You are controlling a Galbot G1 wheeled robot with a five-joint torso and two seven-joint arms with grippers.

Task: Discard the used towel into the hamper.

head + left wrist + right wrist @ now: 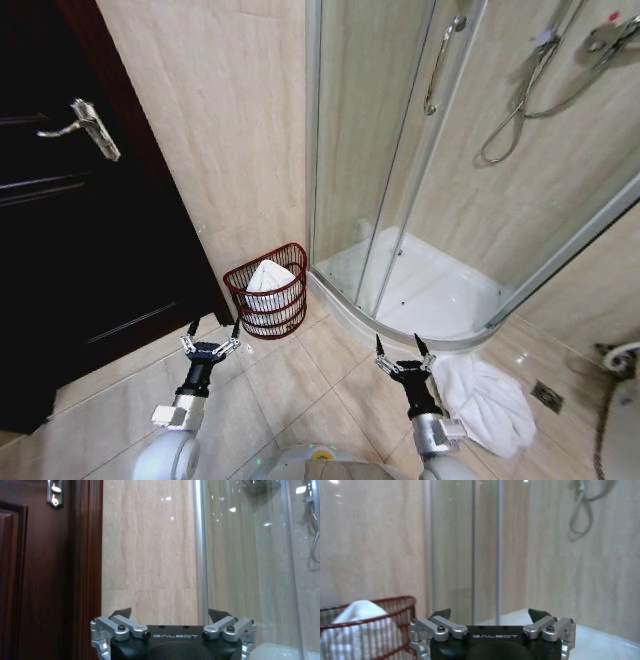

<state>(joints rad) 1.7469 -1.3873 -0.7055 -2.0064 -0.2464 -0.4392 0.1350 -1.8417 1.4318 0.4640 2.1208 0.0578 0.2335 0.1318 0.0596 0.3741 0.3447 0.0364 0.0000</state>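
Note:
The hamper (267, 292), a small round reddish-brown wire basket, stands on the floor against the wall beside the shower, with a white towel (268, 279) inside it. It also shows in the right wrist view (367, 630) with that towel (360, 612). Another white towel (492, 400) lies crumpled on the floor tiles at the right, close beside my right arm. My left gripper (212, 329) is open and empty, just in front of the hamper. My right gripper (402, 346) is open and empty, left of the floor towel. Both sets of open fingertips show in the wrist views (170, 613) (490, 613).
A dark wooden door (70, 220) with a metal handle (88, 125) is at the left. The glass shower enclosure (440, 180) with its white tray (440, 290) fills the right. A floor drain (546, 396) sits near the floor towel.

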